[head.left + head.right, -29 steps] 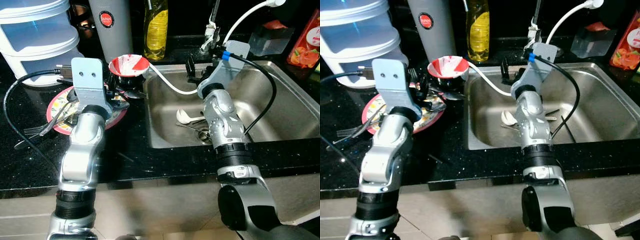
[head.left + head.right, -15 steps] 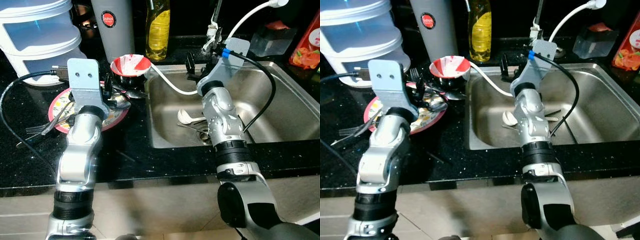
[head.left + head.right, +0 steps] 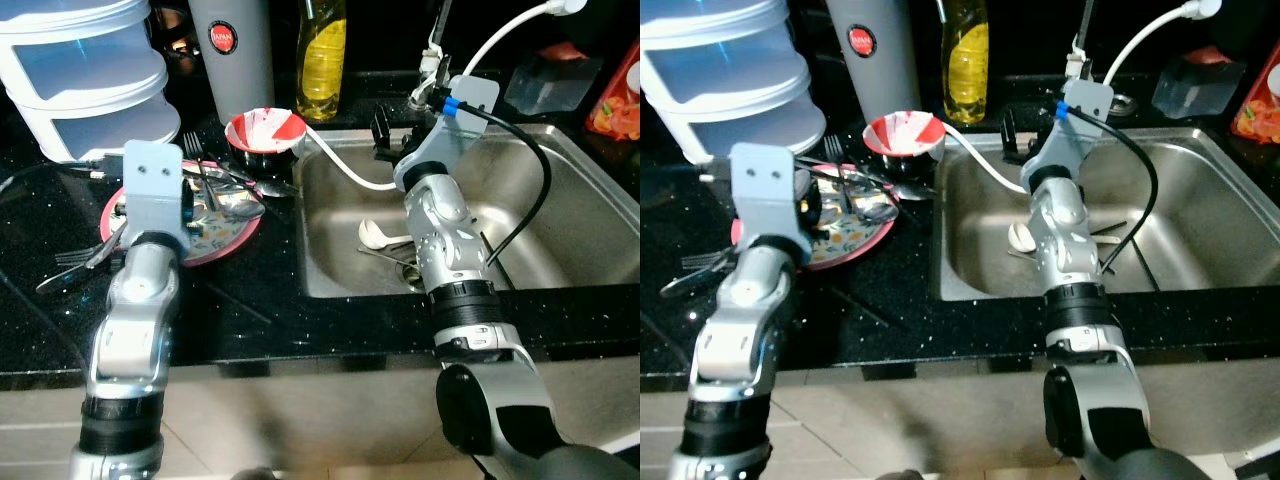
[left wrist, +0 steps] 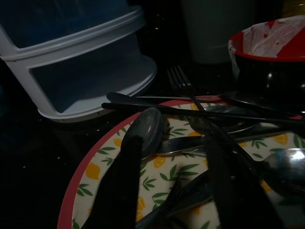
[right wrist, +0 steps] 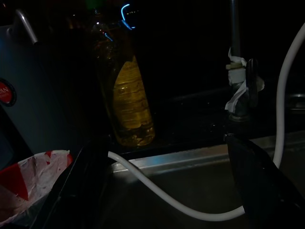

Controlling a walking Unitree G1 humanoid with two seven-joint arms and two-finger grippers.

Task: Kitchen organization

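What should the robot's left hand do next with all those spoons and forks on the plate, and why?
Probably lower the left gripper a little and close on the spoon lying between its open fingers. The flowered plate is piled with cutlery, and the gripper hovers just above it, so one small dip should reach it.

A glossy black speckled stone counter point(image 3: 250, 310) holds a brushed steel sink point(image 3: 580, 215) with a smooth white plastic hose point(image 3: 345, 175) over its rim. Shiny metal cutlery point(image 4: 152, 131) lies on a glazed plate point(image 3: 225, 235). At the counter's back edge stand translucent plastic tubs point(image 3: 85, 75) and a clear plastic bottle point(image 3: 322, 55).
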